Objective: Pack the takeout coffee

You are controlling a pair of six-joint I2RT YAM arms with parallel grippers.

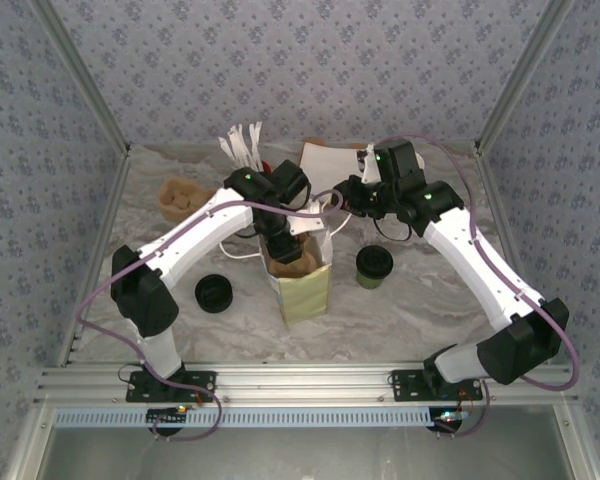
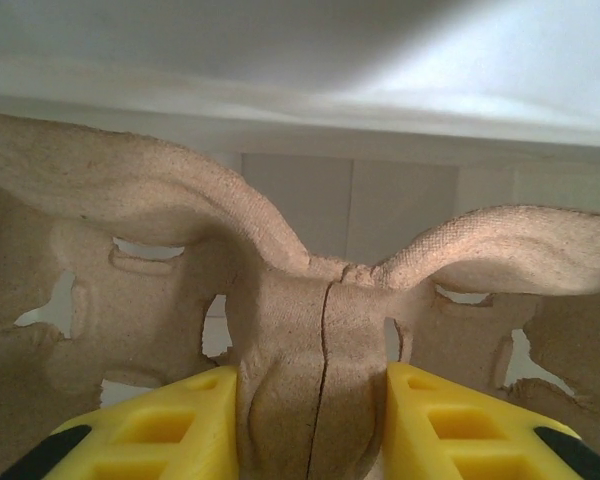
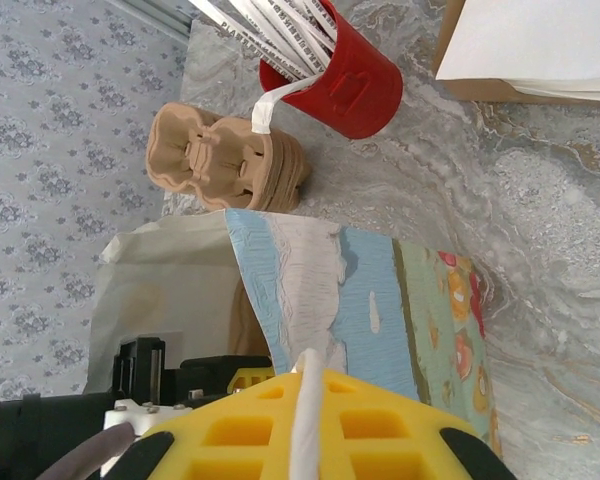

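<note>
marbled table bearing bag and cup

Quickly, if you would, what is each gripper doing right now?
Left gripper: closed on the brown moulded-pulp cup carrier.
Right gripper: closed on the illustrated paper bag's white handle.

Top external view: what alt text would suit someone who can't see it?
The left gripper holds a brown pulp cup carrier in the mouth of an open paper bag, while the right gripper pinches the bag's handle. The lidded takeout coffee stands on the table right of the bag.
</note>
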